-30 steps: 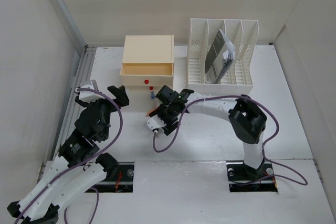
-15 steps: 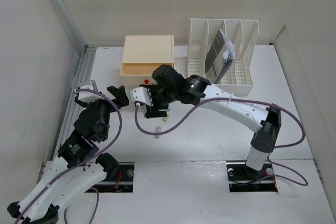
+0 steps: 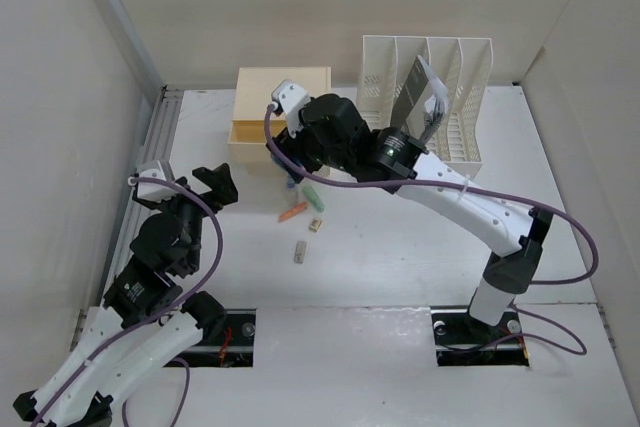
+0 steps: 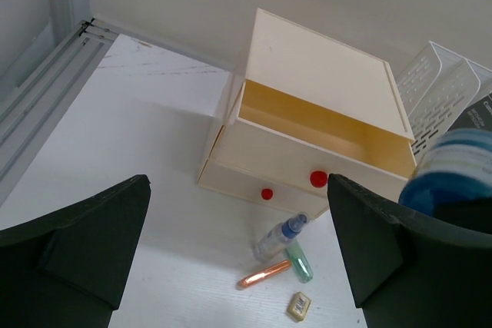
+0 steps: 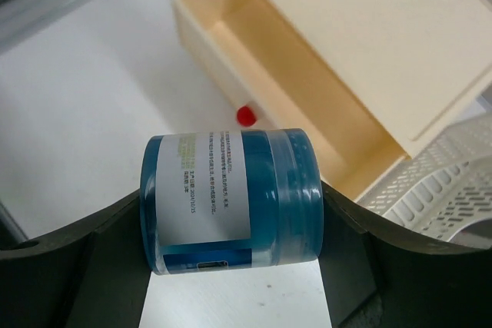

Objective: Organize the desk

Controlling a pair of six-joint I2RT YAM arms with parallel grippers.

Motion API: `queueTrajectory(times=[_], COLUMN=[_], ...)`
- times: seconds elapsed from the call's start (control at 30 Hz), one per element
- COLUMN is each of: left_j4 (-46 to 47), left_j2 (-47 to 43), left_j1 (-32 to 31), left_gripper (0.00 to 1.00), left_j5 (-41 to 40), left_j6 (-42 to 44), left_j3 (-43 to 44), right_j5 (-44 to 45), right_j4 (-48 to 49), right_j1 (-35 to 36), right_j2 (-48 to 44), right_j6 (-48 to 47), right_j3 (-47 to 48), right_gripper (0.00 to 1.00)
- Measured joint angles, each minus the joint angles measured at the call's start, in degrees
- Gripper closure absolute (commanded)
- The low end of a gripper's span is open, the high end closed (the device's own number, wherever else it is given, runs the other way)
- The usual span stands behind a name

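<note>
My right gripper (image 5: 233, 220) is shut on a blue jar (image 5: 231, 197) with a white label, held on its side in the air. It hangs just in front of the open top drawer (image 5: 292, 82) of the cream drawer box (image 3: 282, 95). The left wrist view catches the jar (image 4: 453, 170) at its right edge. My left gripper (image 4: 237, 183) stands wide open and holds nothing, above the left part of the white desk (image 3: 400, 247). It faces the drawer box from a distance.
In front of the box lie a small spray bottle (image 4: 277, 240), a green tube (image 4: 298, 261), an orange pen (image 4: 264, 274) and a small yellowish tag (image 4: 298, 306). Another small piece (image 3: 299, 251) lies nearer. A white file rack (image 3: 425, 97) with a dark booklet stands back right.
My right arm has lifted from the middle of the desk and swung back and left to the drawer box, carrying the jar. My left arm has barely moved, still open.
</note>
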Motion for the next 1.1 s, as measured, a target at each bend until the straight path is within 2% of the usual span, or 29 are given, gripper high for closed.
queueTrajectory(times=[0.27,0.47,0.87,1.1], left_j4=[0.00,0.02,0.00,0.00], left_j2=[0.57,0.90,1.01,1.01], left_j1=[0.00,0.00,0.00,0.00], left_gripper=[0.00,0.00,0.00,0.00], left_j5=[-0.22,-0.22,-0.22,-0.22], left_j6=[0.00,0.00,0.00,0.00], left_j3=[-0.04,-0.09,-0.11,-0.11], right_j5=[16.76,23.82,26.21,26.47], right_j4=[2.73,3.91,3.43,3.58], right_j1=[0.00,-0.07,-5.60,-6.58], right_j2=[5.18,7.39,16.17,16.48], right_j6=[15.67,22.80,29.77,31.30], right_j3=[7.19,8.11,10.56,12.63], right_gripper=[1.00,1.00,1.00,1.00])
